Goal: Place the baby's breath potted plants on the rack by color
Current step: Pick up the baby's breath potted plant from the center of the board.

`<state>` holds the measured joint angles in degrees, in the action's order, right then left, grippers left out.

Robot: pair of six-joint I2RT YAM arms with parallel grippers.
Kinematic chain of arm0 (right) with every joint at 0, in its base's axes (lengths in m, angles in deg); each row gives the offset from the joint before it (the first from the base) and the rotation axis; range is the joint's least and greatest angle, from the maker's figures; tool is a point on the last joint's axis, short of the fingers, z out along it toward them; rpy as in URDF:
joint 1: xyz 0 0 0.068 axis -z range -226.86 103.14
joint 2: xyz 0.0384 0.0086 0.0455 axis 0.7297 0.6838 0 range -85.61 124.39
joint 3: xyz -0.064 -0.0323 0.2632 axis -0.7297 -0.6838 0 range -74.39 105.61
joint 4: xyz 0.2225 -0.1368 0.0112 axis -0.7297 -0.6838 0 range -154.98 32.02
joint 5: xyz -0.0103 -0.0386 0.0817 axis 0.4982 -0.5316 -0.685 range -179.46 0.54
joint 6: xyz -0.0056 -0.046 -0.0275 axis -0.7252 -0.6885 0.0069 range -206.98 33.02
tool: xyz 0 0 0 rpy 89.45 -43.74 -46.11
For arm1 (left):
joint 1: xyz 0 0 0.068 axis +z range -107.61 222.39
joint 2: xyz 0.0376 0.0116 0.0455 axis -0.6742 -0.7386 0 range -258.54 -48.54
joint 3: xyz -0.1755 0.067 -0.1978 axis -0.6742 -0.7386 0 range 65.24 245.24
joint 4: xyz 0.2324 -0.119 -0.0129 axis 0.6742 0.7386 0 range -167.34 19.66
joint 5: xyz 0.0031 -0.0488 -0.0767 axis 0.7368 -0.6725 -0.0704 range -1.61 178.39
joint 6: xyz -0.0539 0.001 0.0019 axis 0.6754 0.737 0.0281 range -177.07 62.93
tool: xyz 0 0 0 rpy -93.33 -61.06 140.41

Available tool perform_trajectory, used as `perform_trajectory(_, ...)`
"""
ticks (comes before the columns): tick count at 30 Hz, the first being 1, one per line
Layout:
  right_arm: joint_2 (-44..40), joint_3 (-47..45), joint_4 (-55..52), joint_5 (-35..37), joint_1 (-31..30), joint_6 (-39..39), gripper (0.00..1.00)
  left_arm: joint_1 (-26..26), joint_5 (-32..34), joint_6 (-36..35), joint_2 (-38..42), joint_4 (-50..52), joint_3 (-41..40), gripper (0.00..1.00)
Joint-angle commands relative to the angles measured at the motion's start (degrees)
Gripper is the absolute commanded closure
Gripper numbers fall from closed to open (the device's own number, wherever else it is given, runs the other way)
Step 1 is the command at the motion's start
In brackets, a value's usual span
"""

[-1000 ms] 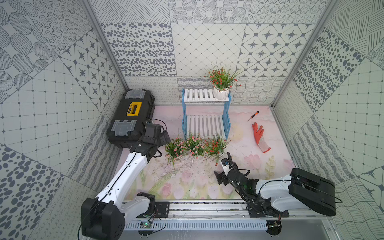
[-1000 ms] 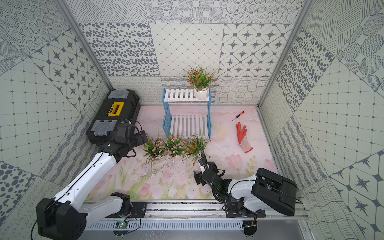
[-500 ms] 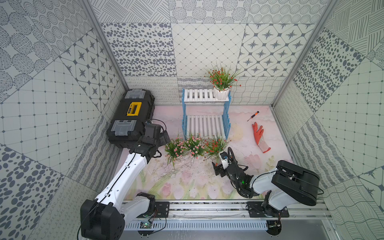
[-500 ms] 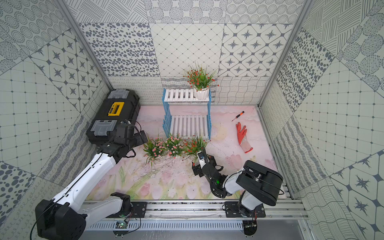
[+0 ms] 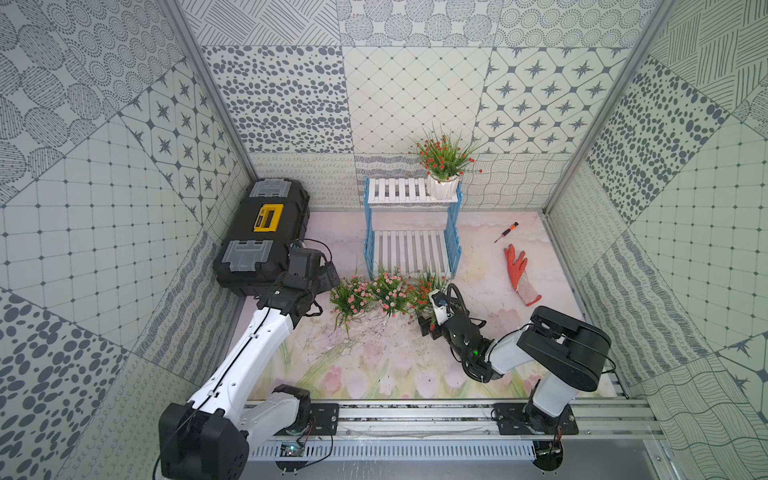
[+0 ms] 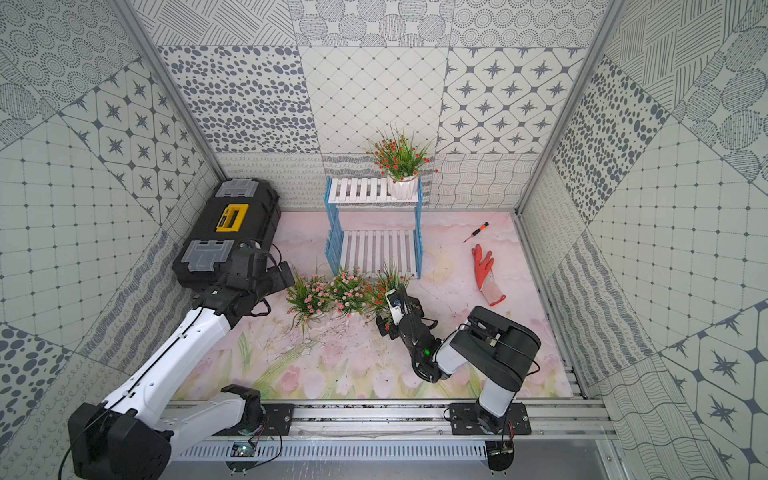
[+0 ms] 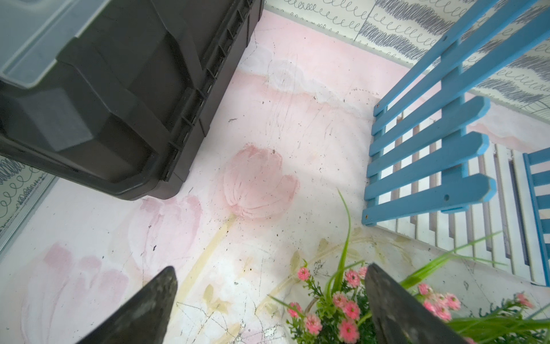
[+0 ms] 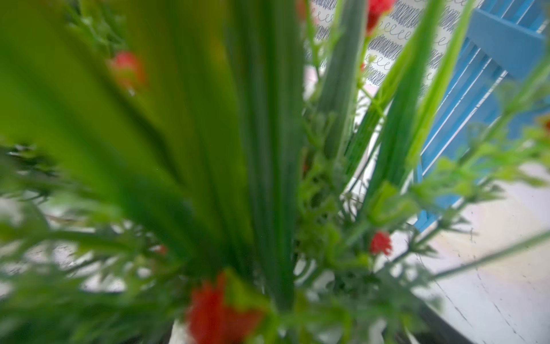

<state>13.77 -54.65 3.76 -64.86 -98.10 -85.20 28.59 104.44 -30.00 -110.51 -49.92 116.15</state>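
1. The rack point(image 5: 411, 232) stands at the far middle of the floor, against the back wall. One red plant point(image 5: 442, 166) sits in its white pot at the right end of the upper shelf.
2. Three pots stand in a row on the floral mat point(image 5: 374, 365), just on the near side of the rack's lower shelf, with their leaves touching. From left to right they are the left pink plant point(image 5: 349, 297), the middle pink plant point(image 5: 390, 289) and the second red plant point(image 5: 424, 289).
3. The right gripper point(image 5: 428, 322) is low at the near right side of the second red plant, pushed into its foliage. The right wrist view shows mostly blurred leaves and red blooms, and its fingers are open.
4. The left gripper point(image 7: 270, 268) hangs just left of the left pink plant, by the near right corner of the black toolbox point(image 5: 262, 232). Its fingers point(image 7: 395, 303) are spread wide and hold nothing.
5. An orange glove point(image 5: 519, 274) and a screwdriver point(image 5: 506, 232) lie at the right, well apart from the plants.
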Motion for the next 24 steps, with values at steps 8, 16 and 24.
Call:
perform_trajectory(8, 9.0, 3.59, 12.86, -3.06, 4.9, -0.93, 0.02, 0.01, 2.84, 0.08, 0.59, 2.46, 0.94, 0.02)
perform_trajectory(16, 10.34, 3.54, 14.59, -3.25, 5.02, -1.03, 0.05, 0.06, 2.49, 0.27, -0.37, 2.81, 1.8, 0.02)
perform_trajectory(24, 9.72, 4.22, 12.3, -0.68, 4.96, 0.37, 0.17, 0.07, 2.23, -0.07, -0.35, 3.08, 2.29, 0.02)
